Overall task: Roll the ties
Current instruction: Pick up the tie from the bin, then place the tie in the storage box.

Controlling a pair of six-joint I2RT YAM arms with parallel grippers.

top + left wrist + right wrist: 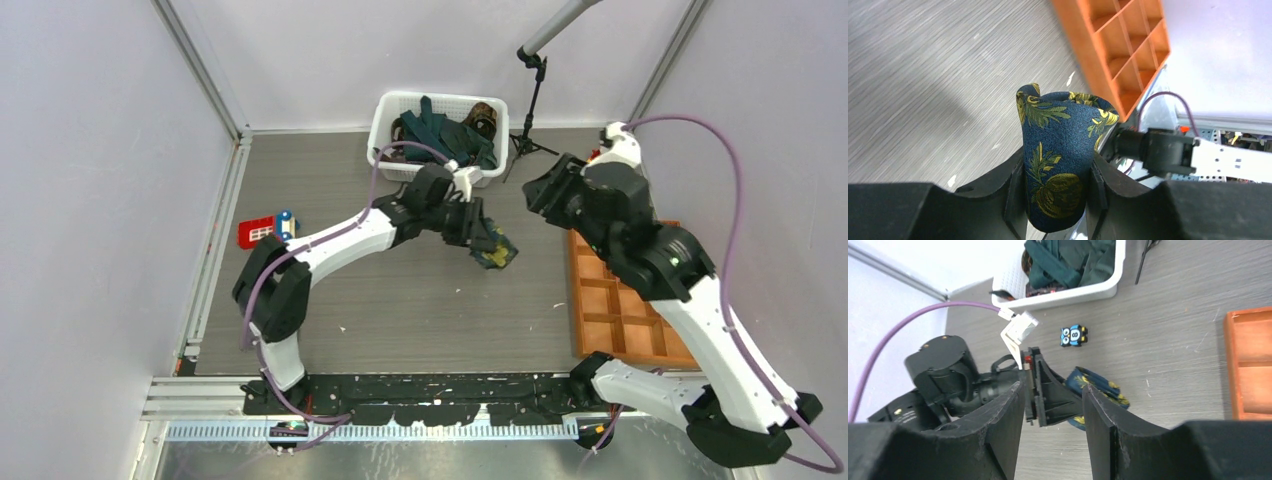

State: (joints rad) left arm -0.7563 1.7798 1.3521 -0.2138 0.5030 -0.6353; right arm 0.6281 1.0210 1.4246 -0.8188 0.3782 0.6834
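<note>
Above the grey bench, in front of the white basket, the left pincer is clamped on the rolled navy tie with yellow flowers. Right of it, nearer the basket, the right pincer has its fingers apart and empty. Dark teal ties lie inside the basket.

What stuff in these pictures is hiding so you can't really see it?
- flowered tie: left wrist view, the fingers of the left hand cover its sides; top view, too small to tell how neatly it is rolled.
- ties in the white basket: top view, piled and too small to count; right wrist view, cut off by the top edge.
- orange tray: top view, the right arm covers part.
</note>
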